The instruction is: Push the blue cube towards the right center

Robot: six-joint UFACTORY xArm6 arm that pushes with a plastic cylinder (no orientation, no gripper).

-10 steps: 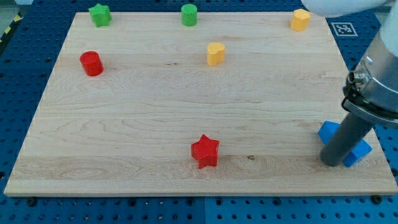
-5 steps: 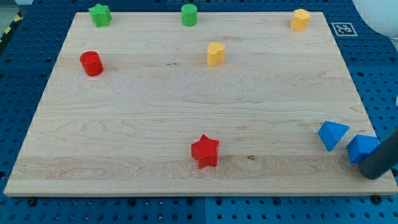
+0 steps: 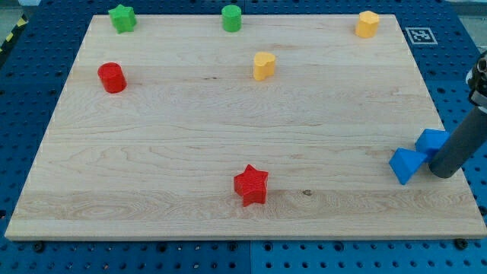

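The pale wooden board [image 3: 228, 137] fills nearly the whole view, resting on a blue perforated table [image 3: 472, 76]. At the view's right edge the dark rod of the arm [image 3: 456, 148] comes down; it has no jaws to open or close, it only pushes. My tip [image 3: 442, 173] touches the board near its lower right edge. The small blue cube [image 3: 431, 140] sits just up and to the view's left of the tip, seemingly touching the rod's side, and a blue triangular block [image 3: 405, 164] lies just left of the tip. Since the cube is already by the right edge but below its middle, the push should probably go toward the view's top, so the tip needs to get under it. Far off are a red star [image 3: 250, 185], red cylinder [image 3: 112, 77], yellow heart-shaped block [image 3: 263, 65], yellow block [image 3: 367, 23], green cylinder [image 3: 231, 17] and green star [image 3: 122, 17].
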